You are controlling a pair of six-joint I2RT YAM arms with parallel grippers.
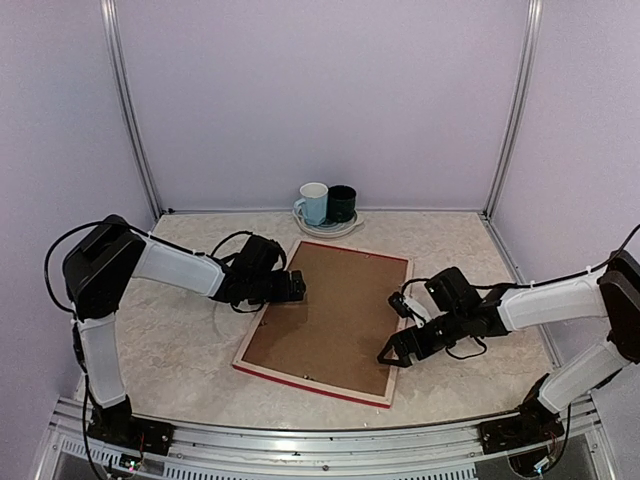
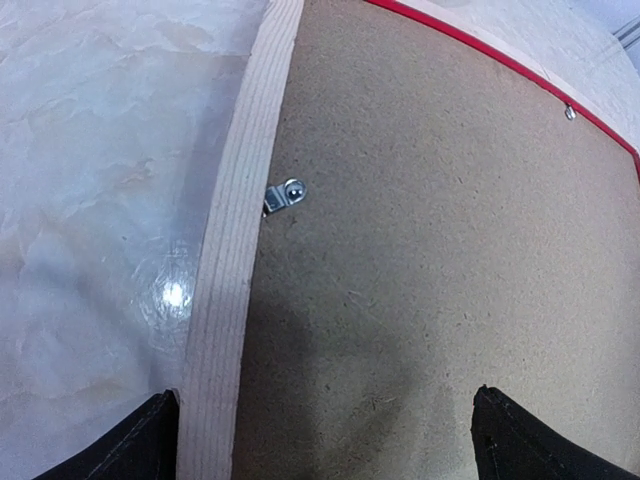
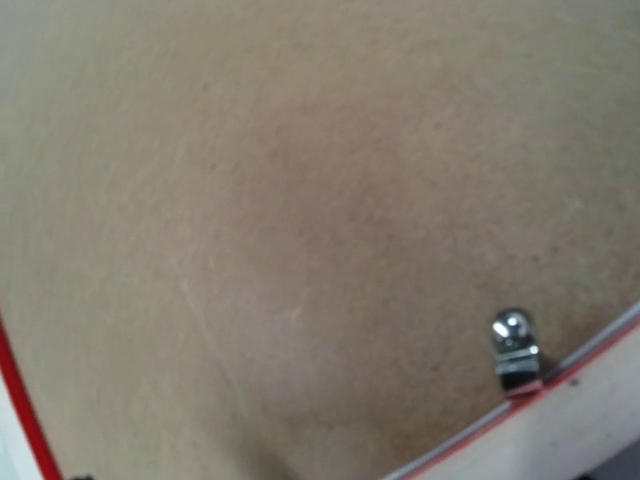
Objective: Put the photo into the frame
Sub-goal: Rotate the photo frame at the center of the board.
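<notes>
Reading the top view first: the frame [image 1: 310, 384] lies face down in the middle of the counter [image 1: 180, 330], pale wood back upward, with a brown backing board [image 1: 335, 315] filling it. The left gripper [image 1: 297, 287] sits at the frame's left edge and the right gripper [image 1: 392, 328] at its right edge. Both sets of fingers stand wide and hold nothing.

Left wrist view: the fingers [image 2: 140, 450] are spread to both lower corners, above the wood rim and the board. A metal clip [image 2: 285, 193] sits at the rim's inner edge.

Right wrist view: only the board, a second clip [image 3: 512, 350], a red edge and a strip of the pale wood rim show. The fingers are outside this picture.

The photo appears in no view. Whether it lies beneath the board cannot be told, so progress is uncertain. As a judgement, either only the clips are left to secure, or the board has yet to come out.
</notes>
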